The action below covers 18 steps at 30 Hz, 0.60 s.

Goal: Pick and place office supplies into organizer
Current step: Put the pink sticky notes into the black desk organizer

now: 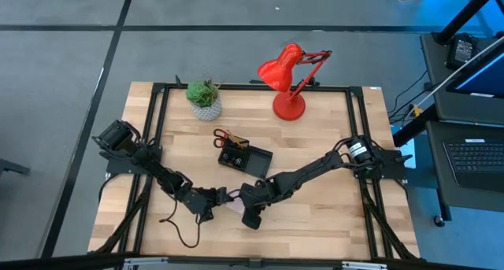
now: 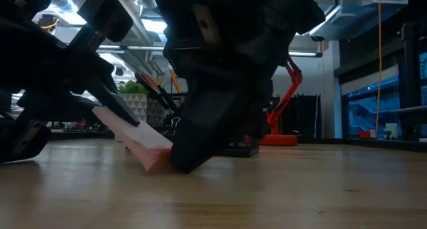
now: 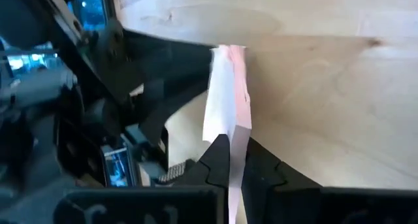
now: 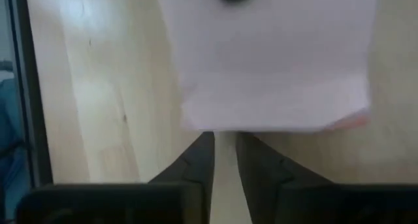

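Note:
The pink sticky-note pad [image 1: 235, 201] is near the table's front middle, between my two grippers. It stands tilted, with its lower end [image 2: 158, 161] on the wood. My left gripper [image 3: 230, 160] is shut on its raised end. My right gripper [image 4: 225, 138] comes from the right, with its fingers a narrow gap apart against the pad [image 4: 274, 67]. The black organizer [image 1: 250, 158] stands behind them, with red-handled scissors [image 1: 221, 135] at its far left corner. Other small supplies can be made out in it. My left gripper pinches the pad's raised edge [image 3: 236, 129] between its two fingers, coming from the table's left, slanting down. The pad stands on edge and runs away from the fingers, its far lower end on the table. My right gripper has its fingertips [image 4: 208, 138] against the pad's lower edge [image 4: 261, 123], coming low from the table's right. Nothing is between its fingers. In the low view its dark body [image 2: 200, 139] meets the pad's lower end on the wood.
A red desk lamp [image 1: 285, 77] and a small potted plant [image 1: 205, 97] stand at the far edge. A dark cable [image 1: 177, 227] loops on the wood near the left arm. Bare wood lies to the right of the organizer and along the near edge.

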### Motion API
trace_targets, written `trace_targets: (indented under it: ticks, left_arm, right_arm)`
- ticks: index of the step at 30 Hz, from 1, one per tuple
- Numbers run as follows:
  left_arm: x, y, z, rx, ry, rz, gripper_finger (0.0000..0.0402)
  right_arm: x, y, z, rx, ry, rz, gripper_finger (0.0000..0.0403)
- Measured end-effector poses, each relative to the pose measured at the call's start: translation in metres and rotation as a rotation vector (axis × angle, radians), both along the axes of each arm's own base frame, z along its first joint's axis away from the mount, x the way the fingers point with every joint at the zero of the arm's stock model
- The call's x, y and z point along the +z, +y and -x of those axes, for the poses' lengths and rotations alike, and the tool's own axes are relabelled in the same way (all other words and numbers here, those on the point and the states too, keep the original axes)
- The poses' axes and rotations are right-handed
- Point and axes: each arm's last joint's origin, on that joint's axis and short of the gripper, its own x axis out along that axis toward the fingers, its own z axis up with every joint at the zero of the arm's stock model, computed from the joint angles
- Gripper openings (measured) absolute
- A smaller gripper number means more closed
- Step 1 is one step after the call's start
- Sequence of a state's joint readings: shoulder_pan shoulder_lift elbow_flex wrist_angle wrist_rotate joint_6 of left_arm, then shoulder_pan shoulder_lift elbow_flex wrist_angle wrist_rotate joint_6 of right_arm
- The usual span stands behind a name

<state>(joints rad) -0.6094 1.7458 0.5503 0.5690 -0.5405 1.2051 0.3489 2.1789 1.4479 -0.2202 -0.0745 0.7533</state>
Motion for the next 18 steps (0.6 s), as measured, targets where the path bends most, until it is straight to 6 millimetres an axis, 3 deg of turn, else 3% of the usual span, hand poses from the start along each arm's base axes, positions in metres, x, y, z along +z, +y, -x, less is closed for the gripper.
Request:
trace_targets:
  ticks: [8,14,18]
  left_arm:
    - [0.000,0.002,0.000,0.083,-0.024,0.010,0.0009]
    - [0.001,0.003,0.000,0.171,-0.046,0.099,0.0010]
    - [0.002,0.003,-0.001,0.240,-0.076,0.126,0.0010]
  right_arm:
    - [0.020,-0.003,0.012,0.003,0.061,0.017,0.0080]
    - [0.044,-0.005,0.025,-0.081,0.039,0.191,0.0080]
    - [0.046,-0.004,0.032,-0.100,0.064,0.271,0.0080]
